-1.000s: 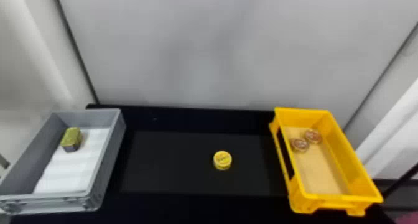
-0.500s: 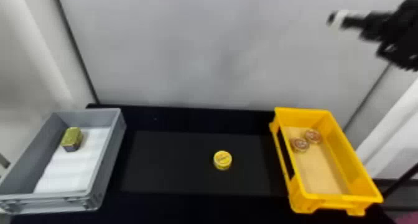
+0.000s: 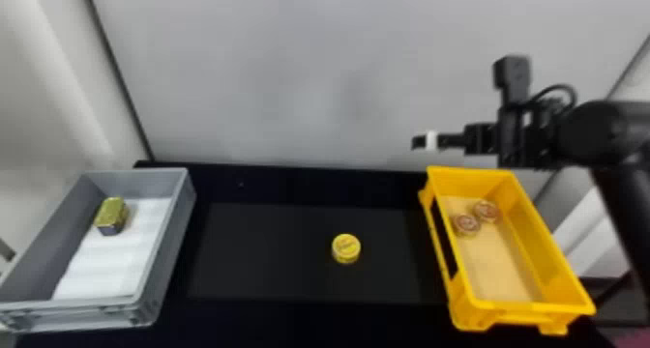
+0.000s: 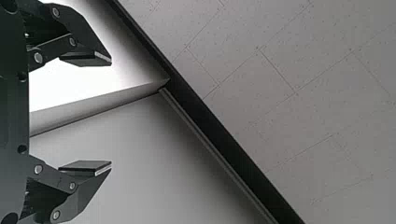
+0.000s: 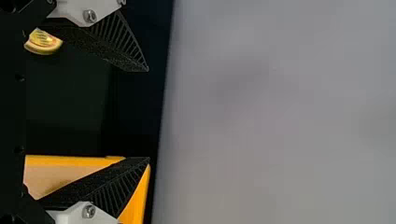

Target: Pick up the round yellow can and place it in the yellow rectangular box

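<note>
The round yellow can (image 3: 346,249) stands on the black table between the two boxes, nearer the yellow rectangular box (image 3: 526,303) on the right. My right gripper (image 3: 420,142) is in the air above and behind the yellow box's far left corner, away from the can. In the right wrist view the right gripper (image 5: 148,114) is open with nothing between its fingers, and part of the can (image 5: 43,42) shows by its base. The left wrist view has my left gripper (image 4: 111,114) open and empty, facing wall and ceiling.
Two small round reddish cans (image 3: 466,224) lie inside the yellow box toward its far end. At the left stands a grey box (image 3: 167,236) with a white liner, holding a gold-and-dark tin (image 3: 111,215). A pale wall (image 3: 290,81) rises behind the table (image 3: 271,255).
My right arm has entered from the right edge and moved down and leftward, to above the yellow box's far side. The can and boxes have stayed in place.
</note>
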You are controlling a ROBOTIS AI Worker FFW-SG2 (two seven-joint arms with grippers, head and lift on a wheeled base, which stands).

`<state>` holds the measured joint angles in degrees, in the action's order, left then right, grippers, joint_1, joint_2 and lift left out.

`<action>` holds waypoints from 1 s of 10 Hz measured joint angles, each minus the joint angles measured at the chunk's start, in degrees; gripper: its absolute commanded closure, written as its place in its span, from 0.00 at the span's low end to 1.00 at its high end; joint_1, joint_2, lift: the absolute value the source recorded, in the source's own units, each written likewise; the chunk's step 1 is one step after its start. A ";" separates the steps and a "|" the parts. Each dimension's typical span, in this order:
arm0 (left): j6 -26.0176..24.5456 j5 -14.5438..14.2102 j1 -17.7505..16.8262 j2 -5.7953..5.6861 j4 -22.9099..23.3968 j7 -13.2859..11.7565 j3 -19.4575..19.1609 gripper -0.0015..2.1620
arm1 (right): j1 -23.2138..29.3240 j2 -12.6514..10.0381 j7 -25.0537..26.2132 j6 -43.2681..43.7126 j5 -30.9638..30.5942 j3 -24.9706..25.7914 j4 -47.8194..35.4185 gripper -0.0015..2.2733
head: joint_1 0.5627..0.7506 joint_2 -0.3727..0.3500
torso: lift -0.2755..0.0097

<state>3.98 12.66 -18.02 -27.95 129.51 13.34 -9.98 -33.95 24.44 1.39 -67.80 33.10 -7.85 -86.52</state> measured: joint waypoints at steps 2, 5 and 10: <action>2.03 0.06 -1.27 1.97 -1.33 0.41 0.86 0.21 | 1.31 -3.76 -7.80 3.24 -8.36 -2.75 6.33 0.05 | 0.77 0.43 | 0.97; 3.84 0.08 -2.34 3.86 -2.98 1.15 2.45 0.21 | 2.45 -10.24 -16.60 9.77 -20.15 -3.99 16.54 0.05 | 0.77 0.43 | 0.97; 6.91 0.08 -3.92 6.00 -5.92 1.78 5.59 0.21 | 1.39 -15.65 -19.83 22.06 -23.75 -7.05 35.03 0.04 | 0.77 0.43 | 0.97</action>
<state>10.89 12.75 -21.95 -21.95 123.60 15.13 -4.40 -32.56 8.80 -18.44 -45.74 9.34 -14.90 -51.49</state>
